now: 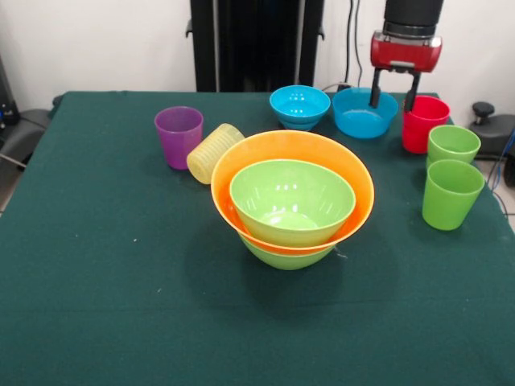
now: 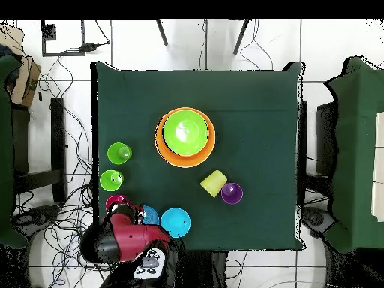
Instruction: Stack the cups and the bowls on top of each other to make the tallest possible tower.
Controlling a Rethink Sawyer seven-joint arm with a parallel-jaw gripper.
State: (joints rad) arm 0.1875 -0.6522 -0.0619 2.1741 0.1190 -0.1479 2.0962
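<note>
Tower [image 1: 292,201]: lime bowl, orange bowl, lime bowl nested, mid-table [image 1: 96,281].
Red cup [image 1: 423,123]: upright at table's far edge, apart from tower.
Pincer [image 1: 395,92]: fingers apart, between blue bowl [image 1: 364,112] and red cup.

**A robot lab, not a home**

From my remote seat I read this as a robotics lab or test room. The table [image 1: 96,322] wears a plain dark green cloth and stands between two others on a pale tiled floor [image 2: 247,45]. In the overhead view loose cables [image 2: 71,217] trail across the tiles at about eight o'clock, and more run along the twelve o'clock side. The front view shows a bare white wall [image 1: 96,40] behind the black pedestal [image 1: 256,44] at twelve o'clock, with cords hanging down it. The red and black arm [image 2: 124,244] is mounted at the table's edge, at seven o'clock overhead.
</note>
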